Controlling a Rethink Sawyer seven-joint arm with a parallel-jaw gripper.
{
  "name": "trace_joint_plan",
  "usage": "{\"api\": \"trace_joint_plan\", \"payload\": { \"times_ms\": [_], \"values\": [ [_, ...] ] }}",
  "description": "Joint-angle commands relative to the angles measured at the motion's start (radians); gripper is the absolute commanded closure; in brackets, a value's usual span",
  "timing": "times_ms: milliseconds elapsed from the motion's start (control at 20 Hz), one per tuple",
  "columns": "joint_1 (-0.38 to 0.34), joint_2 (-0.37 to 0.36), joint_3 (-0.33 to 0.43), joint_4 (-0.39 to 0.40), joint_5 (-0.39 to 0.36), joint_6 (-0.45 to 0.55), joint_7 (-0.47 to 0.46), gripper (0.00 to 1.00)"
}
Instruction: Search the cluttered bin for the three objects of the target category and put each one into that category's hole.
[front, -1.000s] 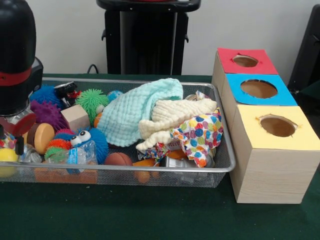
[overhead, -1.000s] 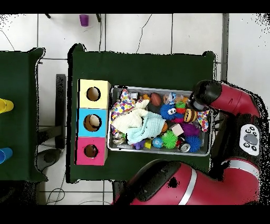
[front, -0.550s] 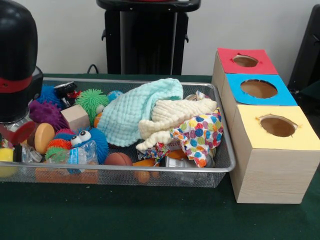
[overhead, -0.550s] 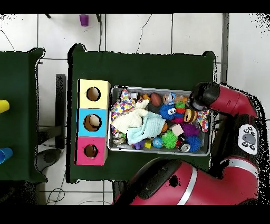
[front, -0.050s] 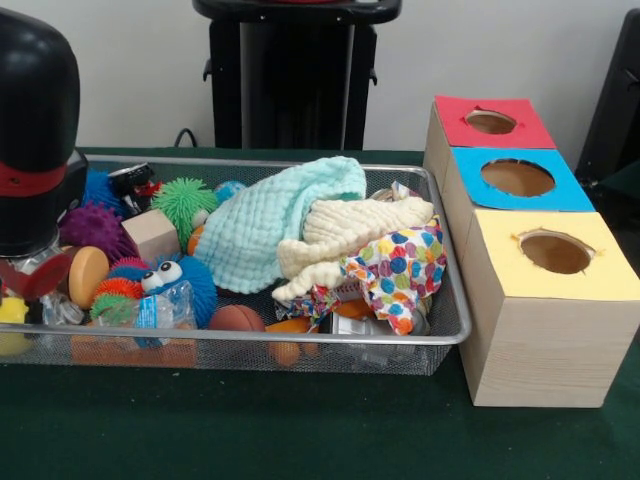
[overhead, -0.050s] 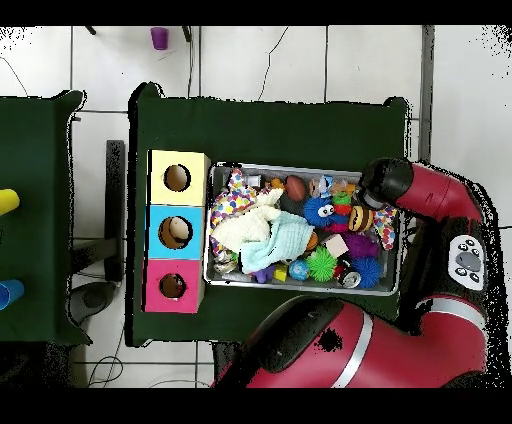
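Arm (front, -0.050s: 35, 130) hangs over the bin (front, -0.050s: 300, 340) end, grip unreadable; just beside it, squishy spiky balls (front, -0.050s: 183, 200) want a pinch across their soft middles.

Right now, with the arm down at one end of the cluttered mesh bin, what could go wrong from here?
1. The mint green waffle cloth, cream cloth and dotted multicolour cloth lie piled together; pulling one may drag the others.
2. The cloths hide items beneath them, so targets could be missed.
3. The black arm end sits low among the round wooden disc and blue googly-eyed ball; it may shove toys against the wire mesh bin.
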Motion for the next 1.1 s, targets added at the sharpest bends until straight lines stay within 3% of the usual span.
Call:
{"api": "trace_joint_plan", "payload": {
  "times_ms": [50,350,650,700,1100],
  "values": [
    [-0.02,0.074,0.102,0.085,-0.043,-0.091,-0.013,0.0],
    [-0.021,0.068,0.104,0.086,-0.037,-0.06,-0.023,0.0],
    [-0.025,0.076,0.104,0.089,-0.048,-0.092,-0.024,0.0],
    [-0.027,0.074,0.104,0.094,-0.05,-0.104,-0.023,1.0],
    [-0.019,0.093,0.095,0.079,-0.038,-0.077,0.001,1.0]
  ]
}}
